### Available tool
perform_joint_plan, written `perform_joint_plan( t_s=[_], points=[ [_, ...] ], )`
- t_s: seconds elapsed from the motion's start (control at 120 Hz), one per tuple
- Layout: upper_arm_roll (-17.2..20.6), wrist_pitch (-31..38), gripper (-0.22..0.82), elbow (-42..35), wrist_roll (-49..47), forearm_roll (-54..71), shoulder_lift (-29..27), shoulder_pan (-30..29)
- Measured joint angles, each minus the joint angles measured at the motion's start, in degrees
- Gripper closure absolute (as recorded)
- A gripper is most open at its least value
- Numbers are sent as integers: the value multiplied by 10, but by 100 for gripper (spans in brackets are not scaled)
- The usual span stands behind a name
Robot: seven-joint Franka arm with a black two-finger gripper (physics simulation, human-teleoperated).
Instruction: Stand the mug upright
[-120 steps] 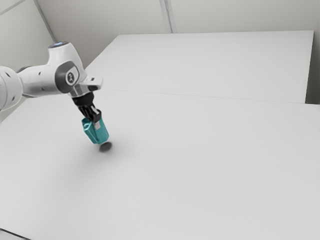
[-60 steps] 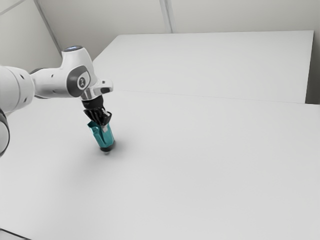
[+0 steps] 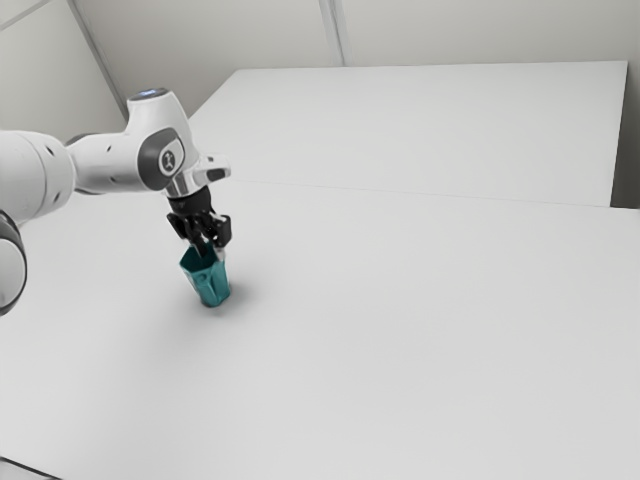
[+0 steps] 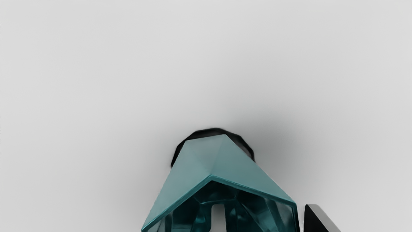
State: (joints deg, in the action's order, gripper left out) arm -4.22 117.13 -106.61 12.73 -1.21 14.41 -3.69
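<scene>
The hand [image 3: 211, 251] has its fingers apart, one inside the teal mug [image 3: 211, 284], one outside its wall. The mug is mouth up, dark base toward the surface [image 3: 400, 340], at the exterior view's left; base contact cannot be confirmed. A pale wall [image 3: 470, 30] lies beyond.

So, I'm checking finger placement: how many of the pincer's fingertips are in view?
2: one fingertip inside the teal mug, the other outside it, beside its wall. That is both, so none is hidden.
</scene>
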Motion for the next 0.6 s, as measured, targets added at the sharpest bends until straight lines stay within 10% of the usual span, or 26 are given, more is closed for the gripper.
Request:
perform_joint_plan(
  t_s=[0.6],
  points=[
    [-6, -112, 4, 130, 11, 4, -92, 0]
  ],
)
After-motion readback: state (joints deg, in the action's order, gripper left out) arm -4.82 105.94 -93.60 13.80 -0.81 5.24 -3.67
